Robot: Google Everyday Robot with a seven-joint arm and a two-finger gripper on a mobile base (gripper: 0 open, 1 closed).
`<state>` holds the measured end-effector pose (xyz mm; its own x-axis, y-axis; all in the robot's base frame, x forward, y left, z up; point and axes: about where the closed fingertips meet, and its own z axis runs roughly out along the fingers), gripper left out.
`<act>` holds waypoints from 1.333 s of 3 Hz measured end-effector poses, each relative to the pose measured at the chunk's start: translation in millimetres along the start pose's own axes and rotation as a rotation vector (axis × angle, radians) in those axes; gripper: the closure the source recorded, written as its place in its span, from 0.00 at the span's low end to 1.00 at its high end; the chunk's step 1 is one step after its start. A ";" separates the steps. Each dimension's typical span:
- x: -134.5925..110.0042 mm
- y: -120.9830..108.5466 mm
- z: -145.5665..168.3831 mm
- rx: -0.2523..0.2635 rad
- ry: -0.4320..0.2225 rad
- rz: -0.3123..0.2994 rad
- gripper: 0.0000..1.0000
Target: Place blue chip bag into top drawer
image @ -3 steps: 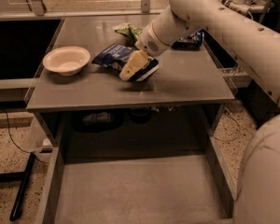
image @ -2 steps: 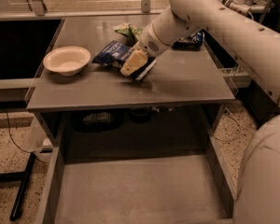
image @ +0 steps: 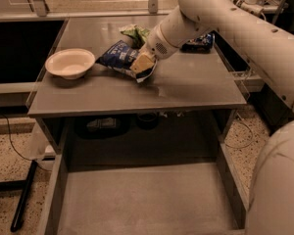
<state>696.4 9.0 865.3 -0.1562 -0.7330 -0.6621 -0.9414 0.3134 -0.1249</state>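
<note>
Gripper (image: 143, 66): hangs low over the middle of the tabletop, at the end of the pale arm, tip against the near-right end of the blue chip bag.
Grip: on the end of the blue bag; cannot tell how far open.
Blue chip bag (image: 116, 56): lies crinkled on the tabletop, touching the gripper and stretching away from it toward the left and back; white end pokes out just under the gripper.
Arm (image: 225, 18): rises from the gripper up and to the right, then bends and runs down to the right, out of the view at the right edge.
Green chip bag (image: 134, 33): sits just behind the gripper, touching the far edge of the blue bag.
White bowl (image: 70, 63): stands upright to the left of the gripper, beyond the blue bag, near it but apart.
Dark blue item (image: 200, 42): lies to the right of the gripper and further back, partly behind the arm; too dim to name.
Tabletop (image: 186, 89): spreads grey under the gripper and all of the above.
Top drawer (image: 137, 199): stands pulled out well below and in front of the gripper, flat grey bottom bare, low walls on both sides.
Robot body (image: 279, 180): fills the lower right corner, well apart from the gripper.
</note>
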 end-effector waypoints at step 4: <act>23.2 37.5 -66.4 0.028 -0.105 -0.039 1.00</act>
<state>637.6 -36.3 894.4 -0.0857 -0.6785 -0.7296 -0.9372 0.3034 -0.1720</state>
